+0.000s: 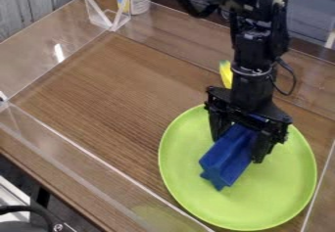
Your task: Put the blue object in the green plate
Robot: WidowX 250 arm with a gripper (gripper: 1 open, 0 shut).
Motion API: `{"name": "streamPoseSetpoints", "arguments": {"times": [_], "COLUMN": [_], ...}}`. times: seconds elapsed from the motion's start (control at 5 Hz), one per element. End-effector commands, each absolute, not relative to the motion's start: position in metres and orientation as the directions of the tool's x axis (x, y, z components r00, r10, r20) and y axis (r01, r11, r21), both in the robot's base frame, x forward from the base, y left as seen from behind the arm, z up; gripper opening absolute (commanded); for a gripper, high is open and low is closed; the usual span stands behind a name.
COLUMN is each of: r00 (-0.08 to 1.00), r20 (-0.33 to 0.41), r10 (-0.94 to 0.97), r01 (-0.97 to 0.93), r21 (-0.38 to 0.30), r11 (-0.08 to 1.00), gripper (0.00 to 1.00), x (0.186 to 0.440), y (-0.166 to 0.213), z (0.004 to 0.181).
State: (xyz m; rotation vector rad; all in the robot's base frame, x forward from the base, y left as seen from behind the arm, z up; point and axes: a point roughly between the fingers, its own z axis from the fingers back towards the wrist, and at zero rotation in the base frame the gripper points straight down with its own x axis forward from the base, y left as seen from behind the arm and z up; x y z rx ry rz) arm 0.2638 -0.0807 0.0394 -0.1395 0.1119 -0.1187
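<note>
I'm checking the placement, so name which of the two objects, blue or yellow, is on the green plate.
The blue block, under the gripper; the yellow one lies beyond the plate's rim.

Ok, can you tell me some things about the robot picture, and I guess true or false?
1. The ridged blue block is over the round lime-green plate. True.
2. The lime-green plate is square. False: it is round.
3. The black robot gripper is at the upper end of the blue block. True.
4. The yellow object lies on the plate. False: it is beyond the plate, beside the robot's arm.
</note>
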Motion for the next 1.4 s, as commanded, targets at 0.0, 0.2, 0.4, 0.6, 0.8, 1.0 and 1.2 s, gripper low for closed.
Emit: {"name": "streamPoseSetpoints", "arguments": {"times": [0.0, 0.2, 0.4, 0.6, 0.8, 1.0, 1.2], "r00": [0.991, 0.992, 0.994, 0.995, 0.994, 0.994, 0.993], "r20": [-0.041, -0.031, 0.013, 0.043, 0.040, 0.033, 0.023], "r10": [-0.125, -0.119, -0.105, -0.093, -0.102, -0.107, -0.112], "r01": [0.118, 0.113, 0.106, 0.098, 0.107, 0.110, 0.113], "r21": [-0.148, -0.150, -0.147, -0.144, -0.136, -0.126, -0.113], "r11": [0.982, 0.982, 0.983, 0.985, 0.985, 0.986, 0.987], "gripper": [1.00, 1.00, 1.00, 1.00, 1.00, 1.00, 0.00], "x": [0.272, 0.273, 0.278, 0.278, 0.278, 0.281, 0.283], "y": [-0.081, -0.079, -0.076, -0.061, -0.065, -0.065, -0.066], "z": [0.064, 0.077, 0.111, 0.139, 0.130, 0.122, 0.112]}}
